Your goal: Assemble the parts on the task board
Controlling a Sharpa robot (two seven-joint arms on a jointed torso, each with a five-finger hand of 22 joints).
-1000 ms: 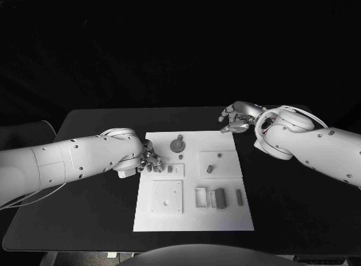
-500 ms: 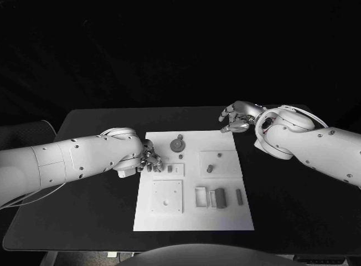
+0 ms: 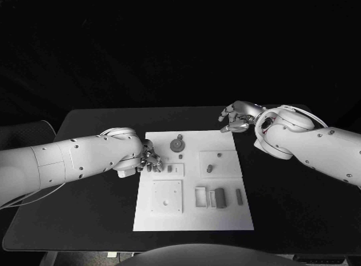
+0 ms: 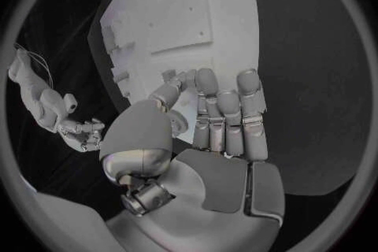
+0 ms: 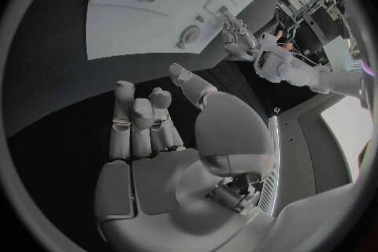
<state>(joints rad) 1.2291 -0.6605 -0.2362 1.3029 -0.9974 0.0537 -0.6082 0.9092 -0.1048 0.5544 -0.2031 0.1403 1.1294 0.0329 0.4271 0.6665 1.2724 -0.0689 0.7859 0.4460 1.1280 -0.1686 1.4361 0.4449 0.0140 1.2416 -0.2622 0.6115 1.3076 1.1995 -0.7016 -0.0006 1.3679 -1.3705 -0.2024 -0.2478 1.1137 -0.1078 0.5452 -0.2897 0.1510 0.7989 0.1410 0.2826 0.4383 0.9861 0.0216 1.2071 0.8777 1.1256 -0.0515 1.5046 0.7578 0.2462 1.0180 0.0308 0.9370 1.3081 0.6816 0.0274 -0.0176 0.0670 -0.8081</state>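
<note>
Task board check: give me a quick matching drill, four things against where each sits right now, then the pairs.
1. left robot hand
2. right robot hand
3. round part
4. task board

A. off the board's far right corner
B. middle of the table
C. at the board's left edge
D. on the board's far end

Pairs: 1-C, 2-A, 3-D, 4-B

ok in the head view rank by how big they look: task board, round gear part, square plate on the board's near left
1. task board
2. square plate
3. round gear part

Black table; dark surroundings
</note>
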